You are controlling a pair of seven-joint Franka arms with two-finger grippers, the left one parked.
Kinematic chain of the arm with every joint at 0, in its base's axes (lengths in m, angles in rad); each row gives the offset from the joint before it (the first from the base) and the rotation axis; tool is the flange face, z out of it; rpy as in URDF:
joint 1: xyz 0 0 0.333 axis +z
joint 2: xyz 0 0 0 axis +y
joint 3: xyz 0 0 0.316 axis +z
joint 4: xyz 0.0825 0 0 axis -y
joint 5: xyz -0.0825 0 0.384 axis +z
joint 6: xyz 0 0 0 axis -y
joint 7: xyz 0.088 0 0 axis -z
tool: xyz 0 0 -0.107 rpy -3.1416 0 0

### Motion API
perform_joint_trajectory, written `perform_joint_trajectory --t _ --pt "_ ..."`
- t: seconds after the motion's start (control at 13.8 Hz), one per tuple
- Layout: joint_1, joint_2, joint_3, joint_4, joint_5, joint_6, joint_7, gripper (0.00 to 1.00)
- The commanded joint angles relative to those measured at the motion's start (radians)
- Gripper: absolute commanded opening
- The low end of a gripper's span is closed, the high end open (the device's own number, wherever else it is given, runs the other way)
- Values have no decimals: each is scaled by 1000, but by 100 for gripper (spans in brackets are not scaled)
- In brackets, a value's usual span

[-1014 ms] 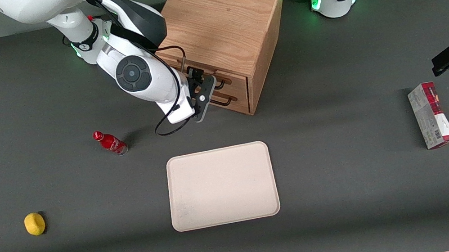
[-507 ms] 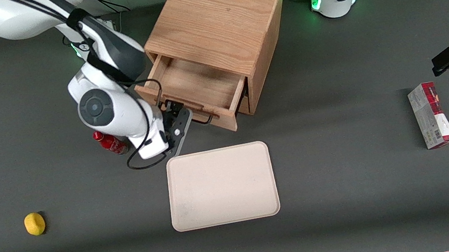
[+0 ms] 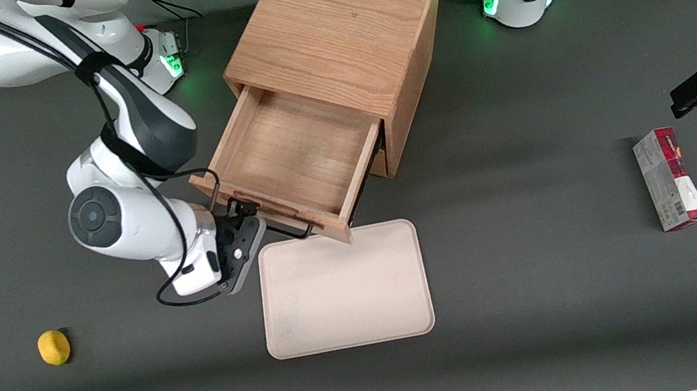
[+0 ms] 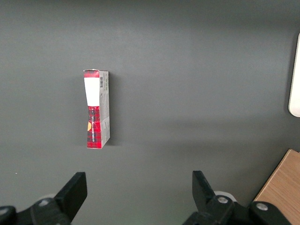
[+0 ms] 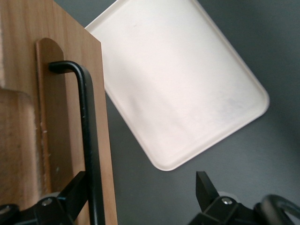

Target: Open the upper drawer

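The upper drawer [image 3: 296, 155] of the wooden cabinet [image 3: 340, 20] is pulled far out toward the front camera, and its inside is empty. Its front edge overhangs the tray's far edge. Its black bar handle [image 3: 288, 234] runs along the drawer front [image 5: 56, 131] and also shows in the right wrist view [image 5: 89, 140]. My right gripper [image 3: 245, 218] is at the working arm's end of that handle. It is open [image 5: 140, 192]. The bar lies just inside one finger [image 5: 75, 192], and the other finger [image 5: 205, 187] stands well apart over the table. The lower drawer is hidden under the upper one.
A beige tray [image 3: 344, 295] lies in front of the cabinet and shows in the right wrist view [image 5: 178, 84]. A yellow fruit [image 3: 54, 347] lies toward the working arm's end. A red and grey box [image 3: 668, 177] lies toward the parked arm's end [image 4: 97, 110].
The upper drawer went from shut to far out, sliding toward the front camera. My gripper moved with its handle, nearer the camera. The arm now hides the red bottle.
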Motion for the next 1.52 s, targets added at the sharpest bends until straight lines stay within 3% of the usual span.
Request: perform_joint_trajectory --t 0.0,0.36,0.51,0.65,0.8,1.01,1.3,1.45 --pt "6 13 -10 79 -17 -35 -13 100" --pt "-3 -1 -27 179 -23 -37 -23 100" --pt "-4 -53 -111 176 -22 -49 -36 100" --pt "-3 -135 -212 154 -9 -211 -17 100" --pt "-1 -206 -304 134 -3 -360 130 100" --pt "-4 -394 -386 -66 7 -408 362 100" --pt "-3 -713 -472 -417 55 -304 387 100" --pt "-3 -755 -472 -435 54 -330 420 100"
